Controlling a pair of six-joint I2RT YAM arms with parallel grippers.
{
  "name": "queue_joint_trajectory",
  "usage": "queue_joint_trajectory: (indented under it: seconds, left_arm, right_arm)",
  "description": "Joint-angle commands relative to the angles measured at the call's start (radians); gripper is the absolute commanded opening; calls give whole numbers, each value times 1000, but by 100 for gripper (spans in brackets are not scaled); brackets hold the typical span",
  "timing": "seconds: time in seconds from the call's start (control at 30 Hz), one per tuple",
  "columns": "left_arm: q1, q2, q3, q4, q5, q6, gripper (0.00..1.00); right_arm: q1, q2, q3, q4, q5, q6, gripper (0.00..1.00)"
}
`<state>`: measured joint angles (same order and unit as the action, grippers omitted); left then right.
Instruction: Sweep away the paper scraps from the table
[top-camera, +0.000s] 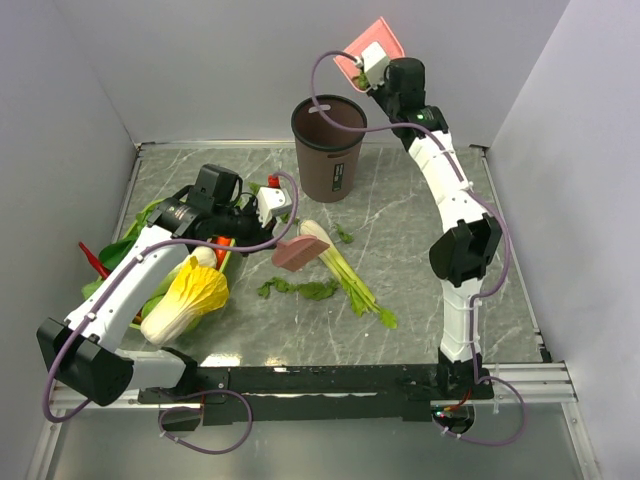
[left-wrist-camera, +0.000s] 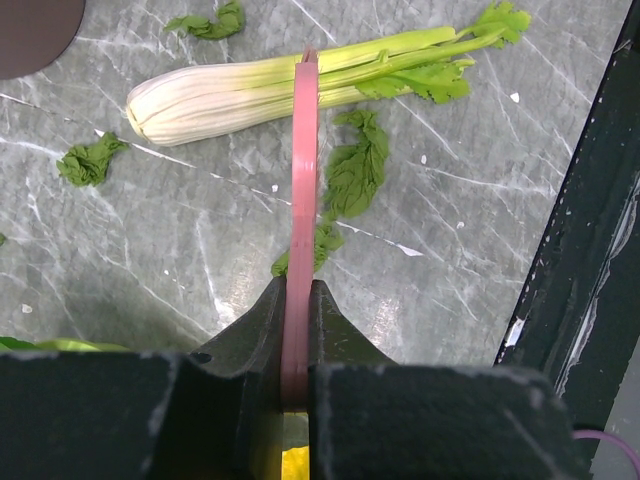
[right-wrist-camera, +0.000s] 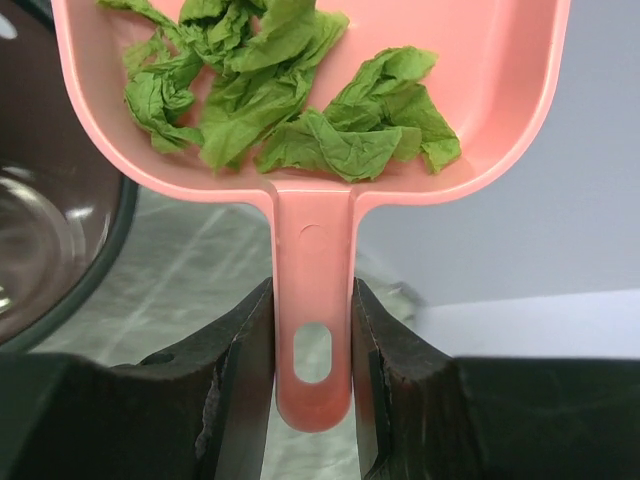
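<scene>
Above and just beside the brown bin, the right gripper clamps the handle of a smooth pink dustpan holding crumpled paper scraps, apparently not yet tipped. Near the bin, ragged scraps remain on the veined table by the ribbed stalk. The left gripper pinches a thin pink hand brush.

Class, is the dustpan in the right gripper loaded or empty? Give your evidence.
Loaded: several crumpled green scraps lie in the dustpan, and the right gripper is shut on its handle.
</scene>
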<state>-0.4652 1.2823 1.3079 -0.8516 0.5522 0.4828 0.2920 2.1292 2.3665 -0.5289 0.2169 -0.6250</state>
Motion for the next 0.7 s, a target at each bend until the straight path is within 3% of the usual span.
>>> queue_joint_trajectory:
  seconds: [0.0,0.2,0.33,0.5,0.67]
  left_arm:
    - [0,-24,19,25,29,19,1]
    - [2,-31,13,26,37,16,1]
    - [2,-35,4,31,37,16,1]
    - [2,-32,2,37,41,11,1]
    - [3,-21,10,40,48,7,1]
  right_arm:
    - [30,-15,-10,153,50,-208,0]
    - [55,-80,-159,211,30,-526,0]
    - [62,-106,-217,227,59,-642,0]
    - [84,-204,-416,481,88,-859,0]
    - [98,-230,-481,547,95,-897,0]
